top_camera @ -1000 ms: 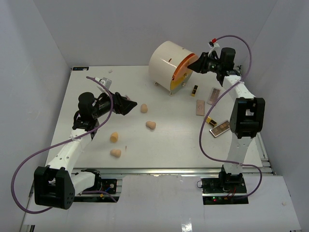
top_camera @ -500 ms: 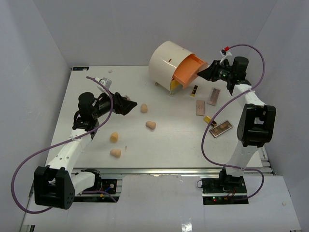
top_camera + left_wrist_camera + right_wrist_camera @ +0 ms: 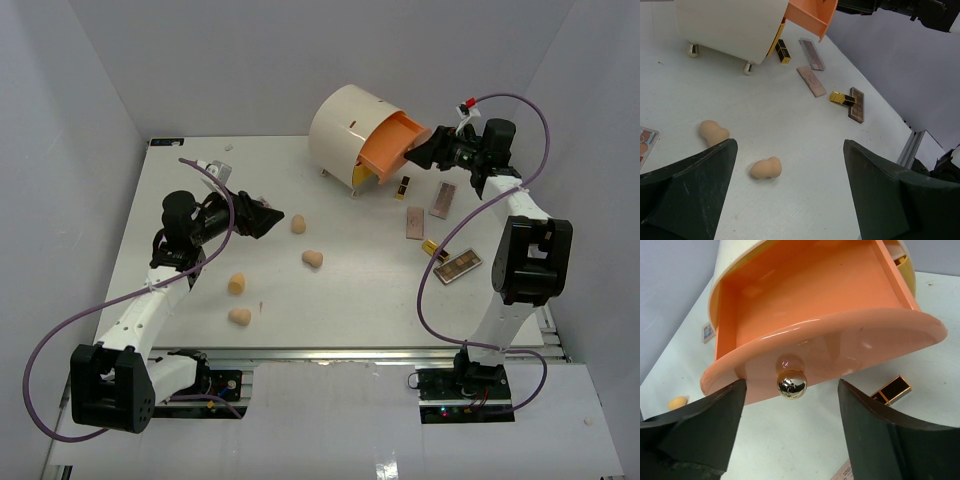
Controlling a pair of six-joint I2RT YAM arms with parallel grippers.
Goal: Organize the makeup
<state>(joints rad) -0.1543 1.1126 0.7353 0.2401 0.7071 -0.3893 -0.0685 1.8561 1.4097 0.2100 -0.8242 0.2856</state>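
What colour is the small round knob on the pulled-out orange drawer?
The small round knob is shiny metallic gold, clearest in the right wrist view.

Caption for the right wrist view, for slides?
Open right gripper straddles the gold ball knob of the pulled-out orange plastic drawer; a black-and-gold lipstick tube lies on the white table.

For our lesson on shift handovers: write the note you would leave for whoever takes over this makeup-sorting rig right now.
Left hand: open, empty, hovering above the table.
Right hand: open, fingers either side of the drawer knob, not gripping it.
Things: four sponges on the left half; palettes and lipsticks on the right half. All lie loose on the table.
Done: orange drawer stands pulled out of the cream box; it looks empty.
Left: every makeup item is yet to be put away.
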